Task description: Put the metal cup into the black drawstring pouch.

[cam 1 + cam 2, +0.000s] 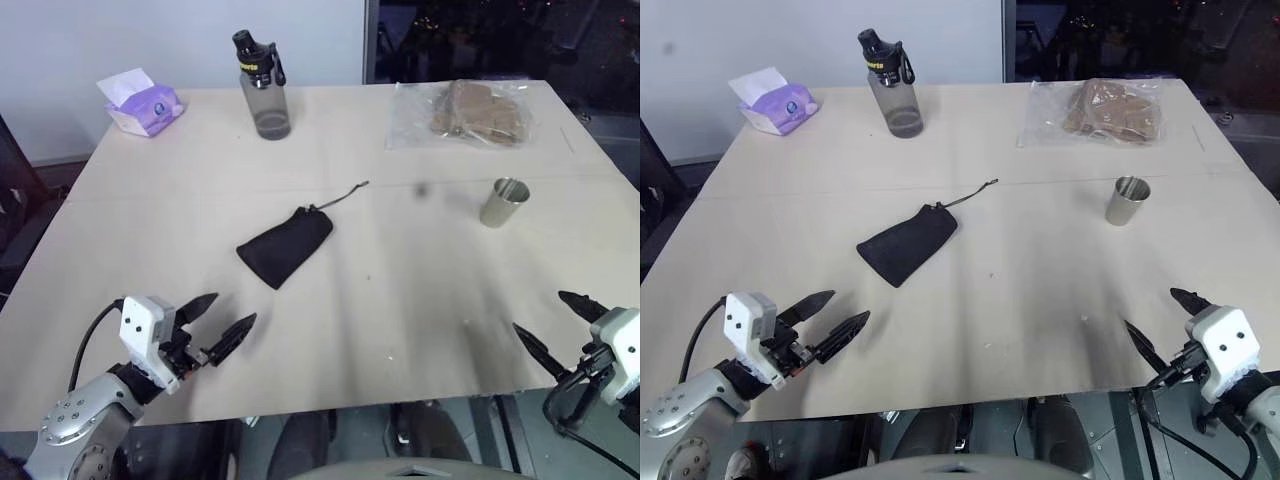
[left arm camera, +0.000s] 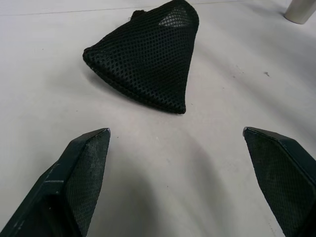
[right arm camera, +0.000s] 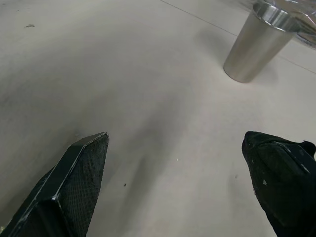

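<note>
Pale tabletop stretched under everything, with the black pouch lying flat near its middle, cord trailing from its mouth. To the right of the pouch and well apart from it, the metal cup stood upright, empty-looking. Nearer than the pouch, the left gripper and right gripper hovered at the table's near edge, both spread wide, grasping nothing.
</note>
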Tool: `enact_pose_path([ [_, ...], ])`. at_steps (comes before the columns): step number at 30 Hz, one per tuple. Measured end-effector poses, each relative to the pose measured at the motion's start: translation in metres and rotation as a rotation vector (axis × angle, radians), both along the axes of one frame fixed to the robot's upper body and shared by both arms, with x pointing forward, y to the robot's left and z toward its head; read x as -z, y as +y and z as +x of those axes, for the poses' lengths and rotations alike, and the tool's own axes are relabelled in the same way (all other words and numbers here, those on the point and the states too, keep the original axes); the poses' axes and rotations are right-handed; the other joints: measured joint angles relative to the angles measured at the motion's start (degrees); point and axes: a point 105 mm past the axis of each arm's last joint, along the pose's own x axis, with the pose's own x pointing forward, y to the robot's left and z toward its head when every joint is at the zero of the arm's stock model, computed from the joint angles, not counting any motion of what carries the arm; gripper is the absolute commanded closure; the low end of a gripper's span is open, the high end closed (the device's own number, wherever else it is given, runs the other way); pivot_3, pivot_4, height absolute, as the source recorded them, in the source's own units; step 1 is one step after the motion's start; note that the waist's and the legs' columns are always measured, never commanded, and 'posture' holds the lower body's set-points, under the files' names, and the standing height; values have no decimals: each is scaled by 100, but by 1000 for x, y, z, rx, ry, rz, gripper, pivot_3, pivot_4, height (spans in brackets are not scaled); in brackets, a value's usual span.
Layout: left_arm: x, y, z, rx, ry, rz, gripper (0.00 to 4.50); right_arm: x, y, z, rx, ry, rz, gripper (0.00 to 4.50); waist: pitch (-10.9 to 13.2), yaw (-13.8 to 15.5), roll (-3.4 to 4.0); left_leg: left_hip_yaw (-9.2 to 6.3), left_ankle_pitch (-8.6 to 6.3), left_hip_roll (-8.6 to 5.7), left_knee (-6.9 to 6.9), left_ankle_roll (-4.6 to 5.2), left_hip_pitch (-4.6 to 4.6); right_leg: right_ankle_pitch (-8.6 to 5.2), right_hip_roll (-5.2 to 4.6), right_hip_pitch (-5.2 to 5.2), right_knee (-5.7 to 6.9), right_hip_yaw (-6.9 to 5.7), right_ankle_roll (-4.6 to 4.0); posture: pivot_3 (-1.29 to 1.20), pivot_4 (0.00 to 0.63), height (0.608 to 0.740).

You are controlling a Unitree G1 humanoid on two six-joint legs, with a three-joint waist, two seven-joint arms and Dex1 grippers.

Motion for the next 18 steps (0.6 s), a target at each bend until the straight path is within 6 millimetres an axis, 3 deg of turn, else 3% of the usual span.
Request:
enact_pose_path([
  [4, -13, -9, 18, 7, -14, -24, 39, -5, 3, 4, -14, -26, 27, 0, 3, 70, -1, -7, 0, -3, 7, 2, -10, 1, -2, 6, -11, -15, 0, 0, 150, 740],
  [5, -23, -16, 27, 18, -39, -28, 39, -7, 5, 7, -23, -39, 38, 0, 4, 114, 1, -12, 0, -3, 13, 2, -12, 1, -2, 9, -10, -18, 0, 0, 150, 740],
  [6, -49, -34, 44, 49, -109, -55, 39, -15, 14, 12, -61, -75, 61, 0, 4, 165, 2, -13, 1, -2, 18, 3, -11, 2, -2, 15, -10, -18, 1, 0, 150, 740],
  [9, -75, -55, 57, 77, -167, -42, 39, -26, 31, 12, -133, -106, 67, 0, -5, 154, 12, -11, 1, -7, 16, 3, 4, 4, -2, 28, -8, -6, 4, 0, 150, 740],
  [18, -43, -73, 111, -103, 11, 315, 39, -57, 70, 25, -239, -186, 69, 0, -2, 54, 6, -10, 1, -26, 0, 3, -6, 27, 11, 18, -11, -17, 8, 0, 150, 740],
])
